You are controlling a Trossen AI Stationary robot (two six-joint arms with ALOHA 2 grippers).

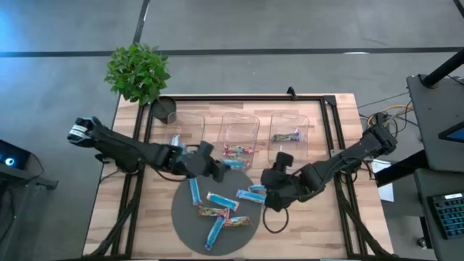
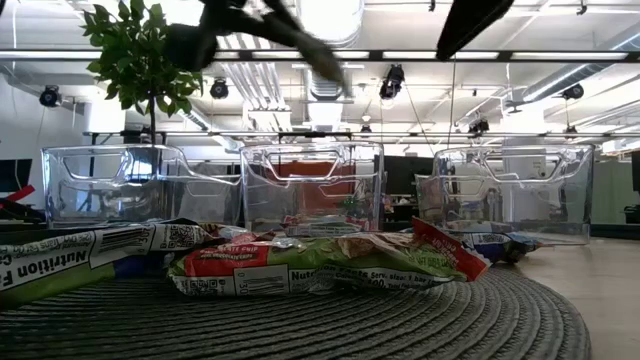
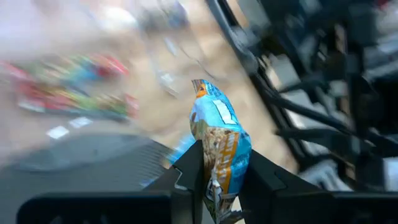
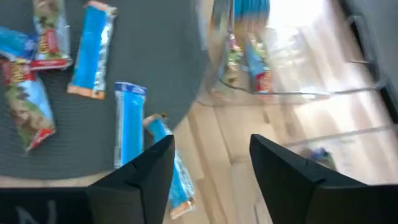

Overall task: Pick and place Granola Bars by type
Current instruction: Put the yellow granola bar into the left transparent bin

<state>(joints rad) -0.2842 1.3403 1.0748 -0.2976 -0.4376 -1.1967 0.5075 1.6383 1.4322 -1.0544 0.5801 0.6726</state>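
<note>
The left hand (image 3: 219, 180) is pinching a light blue bar (image 3: 219, 140) between its two fingers. In the view from above, this hand (image 1: 217, 168) sits near the middle of the frame, at the top edge of the round grey mat (image 1: 183, 210), just below the middle bin.

The right hand (image 4: 211, 168) has its fingers spread apart and holds nothing. From above it (image 1: 272, 190) is just right of the mat, with a blue bar (image 4: 169, 165) lying below it, half on the mat edge and half on the bench (image 1: 319, 225).

The job looks partly done. Some bars are already in bins, but about seven bars (image 1: 221, 210) are still on the mat in the lower middle of the frame. Most of them are light blue, and a few are red, green and yellow. One light blue bar is in the left hand and still has to go in a bin.

Three clear bins stand in a row across the upper middle of the bench. The left bin (image 1: 190, 125) seems to hold one small bar, but it is hard to tell. The middle bin (image 1: 240, 127) holds a few colourful bars. The right bin (image 1: 290, 123) holds one or two darker bars. A potted plant (image 1: 138, 72) stands at the upper left corner.
</note>
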